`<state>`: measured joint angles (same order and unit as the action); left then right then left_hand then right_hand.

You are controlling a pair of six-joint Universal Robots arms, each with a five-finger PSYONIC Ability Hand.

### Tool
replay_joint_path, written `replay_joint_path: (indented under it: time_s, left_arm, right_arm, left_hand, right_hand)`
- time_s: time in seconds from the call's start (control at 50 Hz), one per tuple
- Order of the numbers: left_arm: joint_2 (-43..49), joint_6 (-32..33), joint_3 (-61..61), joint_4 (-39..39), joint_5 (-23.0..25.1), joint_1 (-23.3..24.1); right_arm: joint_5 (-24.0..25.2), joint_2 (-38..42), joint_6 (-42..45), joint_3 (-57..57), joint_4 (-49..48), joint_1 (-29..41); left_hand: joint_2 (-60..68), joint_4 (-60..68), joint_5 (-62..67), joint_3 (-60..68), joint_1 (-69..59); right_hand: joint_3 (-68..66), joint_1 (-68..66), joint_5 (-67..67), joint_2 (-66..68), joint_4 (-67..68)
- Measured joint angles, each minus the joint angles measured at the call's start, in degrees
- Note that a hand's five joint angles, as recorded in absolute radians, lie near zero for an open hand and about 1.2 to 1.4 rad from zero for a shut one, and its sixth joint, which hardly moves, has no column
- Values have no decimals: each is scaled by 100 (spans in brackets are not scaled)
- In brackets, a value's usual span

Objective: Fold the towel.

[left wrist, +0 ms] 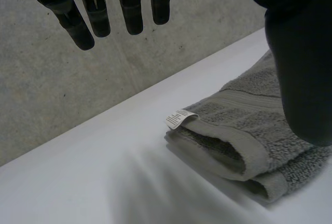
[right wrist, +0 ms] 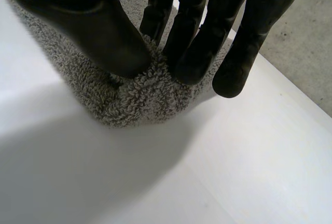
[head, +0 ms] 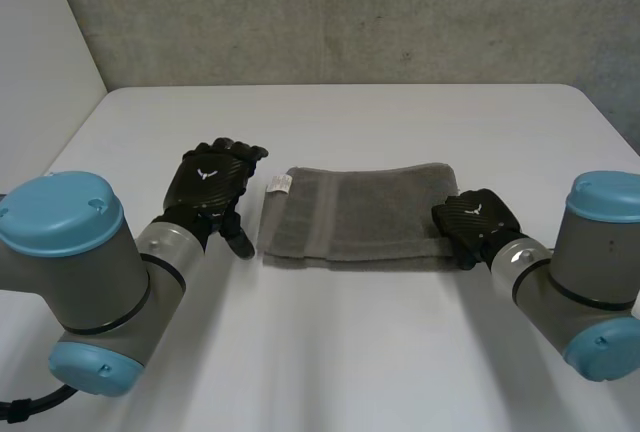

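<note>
**Grey towel, folded, mid-table**

Item: towel (head: 355, 214), grey, doubled over, lying flat on the white table (head: 340, 352), with a white label (head: 278, 184) at its left end.

My right hand (head: 476, 220): on the towel's right end at the near corner, thumb and fingers (right wrist: 194, 53) pinching the pile.

My left hand (head: 212, 188): just beside the label end, fingers straight and slightly spread, holding nothing.

Nothing can be read as words or numbers. A small white label (head: 278, 184) on the corner of the towel (head: 360, 214) near the left hand (head: 212, 192) carries dark print too fine to make out. The back of the left hand and the back of the right hand (head: 478, 224) each bear a white emblem without letters.
</note>
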<state>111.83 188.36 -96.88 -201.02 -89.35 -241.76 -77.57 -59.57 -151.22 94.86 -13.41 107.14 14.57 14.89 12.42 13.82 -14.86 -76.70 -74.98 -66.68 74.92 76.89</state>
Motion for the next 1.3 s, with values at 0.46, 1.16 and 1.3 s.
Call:
replay_joint_path:
  time_s: [0.46, 1.16, 1.3]
  left_arm:
    - [-173, -25, 147, 4, -41, 15]
    - [982, -427, 1727, 319, -47, 1114]
    - [1805, -433, 2373, 765, -47, 1313]
  right_arm:
    - [625, -740, 1930, -1330, 1702, 52]
    - [123, -891, -1419, -739, 1139, 756]
    - [53, -155, -1162, -844, 997, 634]
  left_hand:
    - [0, 0, -7, 0, 0]
    - [0, 0, 17, 1, 1]
    - [2, 0, 78, 3, 0]
  right_hand:
    - [-1, -113, -26, 8, 3]
    - [6268, 6158, 6337, -6035, -6197]
    - [6269, 6178, 6337, -6035, -6197]
